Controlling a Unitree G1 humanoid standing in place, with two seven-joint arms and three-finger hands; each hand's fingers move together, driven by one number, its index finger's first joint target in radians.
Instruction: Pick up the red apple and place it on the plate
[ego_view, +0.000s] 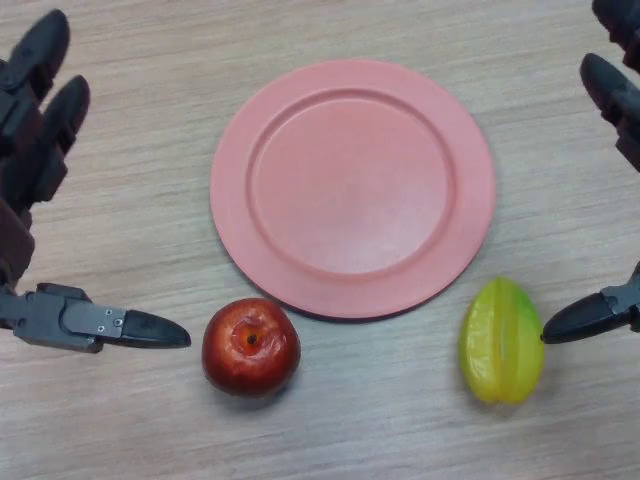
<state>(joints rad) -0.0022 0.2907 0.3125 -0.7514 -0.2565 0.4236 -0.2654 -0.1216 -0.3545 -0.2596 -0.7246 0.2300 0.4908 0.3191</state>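
The red apple (251, 346) sits on the wooden table just below the left front rim of the pink plate (232, 215), stem end facing up. The plate is bare. My left hand (40, 140) is open at the left edge, its thumb (110, 325) pointing at the apple with a small gap between them. My right hand (612, 85) is open at the right edge, its thumb (590, 318) close to a yellow starfruit.
A yellow-green starfruit (500, 341) lies on the table to the right of the apple, below the plate's right front rim. The wooden table (150, 60) runs across the whole view.
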